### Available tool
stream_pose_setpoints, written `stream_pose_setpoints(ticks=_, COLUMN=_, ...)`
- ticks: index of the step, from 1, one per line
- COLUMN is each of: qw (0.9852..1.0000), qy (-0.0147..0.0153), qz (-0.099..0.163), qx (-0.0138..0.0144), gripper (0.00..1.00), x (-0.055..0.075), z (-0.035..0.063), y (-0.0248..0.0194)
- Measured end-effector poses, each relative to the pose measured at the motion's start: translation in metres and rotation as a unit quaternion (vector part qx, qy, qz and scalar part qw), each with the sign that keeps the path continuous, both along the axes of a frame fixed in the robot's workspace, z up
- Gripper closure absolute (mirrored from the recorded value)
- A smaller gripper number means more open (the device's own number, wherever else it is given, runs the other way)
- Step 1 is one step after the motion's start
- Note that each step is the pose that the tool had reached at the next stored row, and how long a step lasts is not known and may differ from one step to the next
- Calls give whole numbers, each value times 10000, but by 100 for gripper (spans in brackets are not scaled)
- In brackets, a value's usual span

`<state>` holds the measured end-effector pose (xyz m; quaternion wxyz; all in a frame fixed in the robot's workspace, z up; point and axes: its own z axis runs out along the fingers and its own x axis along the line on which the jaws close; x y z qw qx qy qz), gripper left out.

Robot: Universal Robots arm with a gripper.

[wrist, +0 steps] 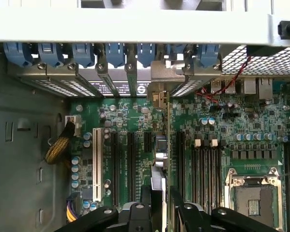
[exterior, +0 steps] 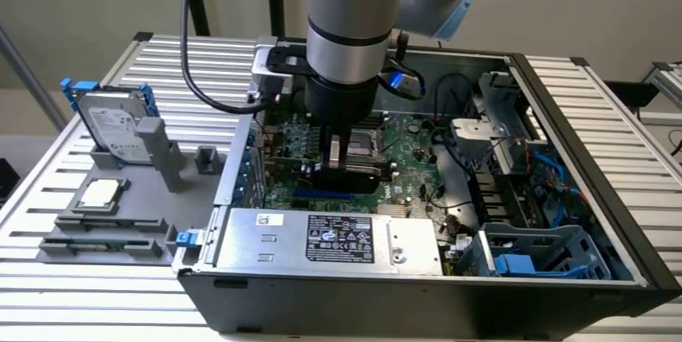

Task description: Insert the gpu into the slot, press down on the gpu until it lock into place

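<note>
Inside the open computer case (exterior: 426, 302), the gripper (exterior: 339, 158) hung over the motherboard (exterior: 410, 146), jaws clamped on the gpu (exterior: 357, 176), 1 of 2 fingers (wrist: 145, 205) on each side. Card stood on edge right along the blue slot (exterior: 323, 195); couldn't tell if seated. Its silver bracket (wrist: 159, 82) sat at the case's rear wall, among blue clips (wrist: 115, 53).

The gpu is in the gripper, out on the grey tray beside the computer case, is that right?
Not quite. The gpu is in the gripper, but it is inside the computer case, standing on edge over the motherboard, not out beside the case. The exterior view shows this.
</note>
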<state>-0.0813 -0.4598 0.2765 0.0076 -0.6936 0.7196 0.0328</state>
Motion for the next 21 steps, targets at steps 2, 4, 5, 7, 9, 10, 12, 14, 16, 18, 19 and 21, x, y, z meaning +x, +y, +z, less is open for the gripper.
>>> stream_pose_setpoints(ticks=2, qw=10000, qy=5, qz=8, qx=-2, gripper=74, x=0, z=-11, y=4)
stream_pose_setpoints(ticks=4, qw=10000, qy=10, qz=25, qx=-1, gripper=74, x=0, z=-29, y=9)
stream_pose_setpoints(ticks=5, qw=10000, qy=12, qz=34, qx=-1, gripper=74, x=0, z=-37, y=12)
stream_pose_setpoints(ticks=7, qw=10000, qy=15, qz=48, qx=-1, gripper=74, x=0, z=-49, y=20)
stream_pose_setpoints(ticks=9, qw=10000, qy=18, qz=56, qx=0, gripper=74, x=0, z=-57, y=27)
stream_pose_setpoints(ticks=10, qw=10000, qy=21, qz=59, qx=0, gripper=74, x=0, z=-60, y=31)
stream_pose_setpoints(ticks=12, qw=10000, qy=30, qz=64, qx=0, gripper=74, x=0, z=-66, y=34)
stream_pose_setpoints(ticks=14, qw=10000, qy=40, qz=70, qx=0, gripper=74, x=-1, z=-77, y=36)
stream_pose_setpoints(ticks=16, qw=10000, qy=44, qz=78, qx=-1, gripper=74, x=-1, z=-87, y=38)
stream_pose_setpoints(ticks=18, qw=9999, qy=46, qz=90, qx=-1, gripper=74, x=0, z=-99, y=41)
stream_pose_setpoints(ticks=19, qw=9999, qy=48, qz=96, qx=-2, gripper=74, x=0, z=-105, y=42)
stream_pose_setpoints(ticks=21, qw=9999, qy=50, qz=107, qx=-3, gripper=74, x=-1, z=-113, y=44)
